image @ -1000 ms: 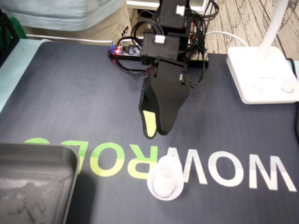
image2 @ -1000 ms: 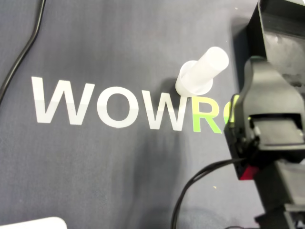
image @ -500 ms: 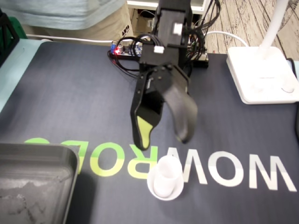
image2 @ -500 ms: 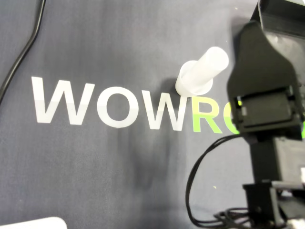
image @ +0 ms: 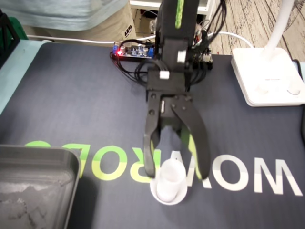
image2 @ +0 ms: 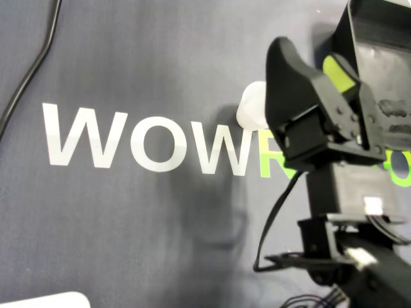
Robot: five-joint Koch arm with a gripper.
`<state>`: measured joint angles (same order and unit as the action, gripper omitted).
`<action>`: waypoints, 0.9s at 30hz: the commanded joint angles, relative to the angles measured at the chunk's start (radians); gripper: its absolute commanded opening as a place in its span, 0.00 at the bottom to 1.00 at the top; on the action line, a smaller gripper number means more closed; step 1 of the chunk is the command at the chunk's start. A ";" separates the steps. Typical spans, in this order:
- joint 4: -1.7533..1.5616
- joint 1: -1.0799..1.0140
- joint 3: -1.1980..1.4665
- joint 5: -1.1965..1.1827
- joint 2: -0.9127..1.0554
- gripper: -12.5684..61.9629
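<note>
The gripper (image: 175, 175) is holding its fingers (image: 149, 150) partly open and is gripping nothing. The white tube (image: 167, 187) is standing upright on the dark mat (image: 71, 105) covering the worktop, on the printed lettering. In the fixed view it is sitting between the two fingertips; contact cannot be confirmed. In the overhead view the arm is hiding most of the white tube. A grey tray (image: 40, 152) is lying well apart, at lower left.
</note>
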<state>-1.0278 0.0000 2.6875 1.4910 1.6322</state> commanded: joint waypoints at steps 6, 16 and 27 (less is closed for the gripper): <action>-0.146 -0.009 -0.057 0.038 -0.084 0.60; -0.209 -0.012 -0.054 0.049 -0.230 0.60; -0.212 -0.006 -0.051 0.052 -0.293 0.55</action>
<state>-1.1658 -0.0061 2.6599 1.5340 1.3376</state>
